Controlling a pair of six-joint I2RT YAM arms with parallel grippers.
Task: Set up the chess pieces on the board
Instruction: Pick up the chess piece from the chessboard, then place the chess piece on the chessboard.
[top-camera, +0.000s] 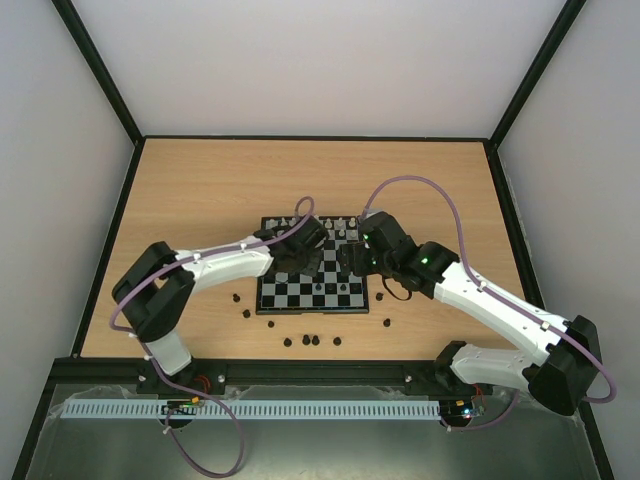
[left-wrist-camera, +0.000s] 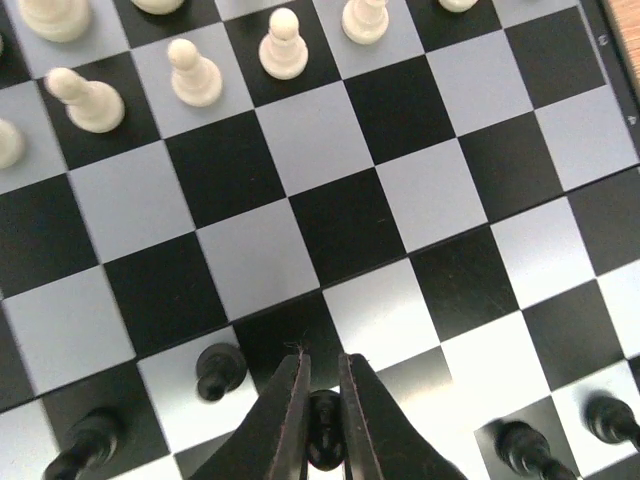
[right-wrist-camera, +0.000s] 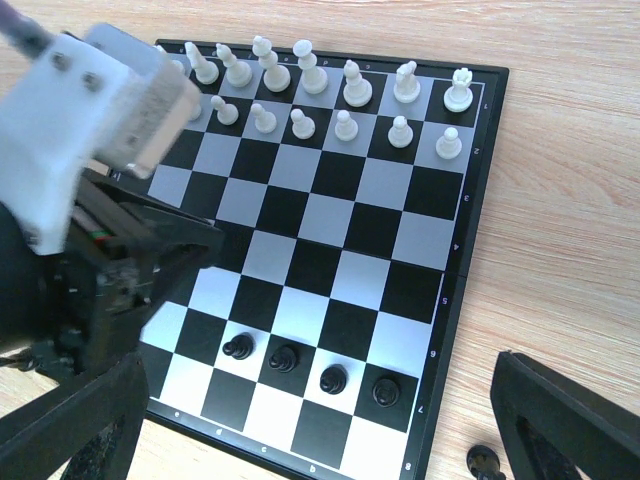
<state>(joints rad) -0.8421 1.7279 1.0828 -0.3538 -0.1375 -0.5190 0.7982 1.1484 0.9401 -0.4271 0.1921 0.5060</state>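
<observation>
Board (top-camera: 285, 295) lay mid-table (top-camera: 200, 190), w/ both arms reaching over it from opp. sides. L gripper (left-wrist-camera: 323, 356) was low over the black side, fingers (left-wrist-camera: 285, 410) pinched tight on a black piece (left-wrist-camera: 322, 440) betw. them. Couldn't tell if that piece stood on its square or was lifted off it. In the L wrist view other black pawns (left-wrist-camera: 218, 370) stood nearby: one just left of the fingers, another further left, two more to the right, none touching the fingers. White pieces (right-wrist-camera: 357, 88) filled the two far rows, upright, one per square, the leftmost ones partly hidden behind the L arm (right-wrist-camera: 90, 110) in the R wrist view. That view also showed four black pawns in a line on the second row from the near edge, each on its own square. R gripper (right-wrist-camera: 318, 368) hovered over the board's near part, jaws spread wide and gripping nothing. Several loose black pieces (top-camera: 310, 340) lay on the wood off the board, along its near and left sides. One more sat just past the near-right corner, beside the R finger.
</observation>
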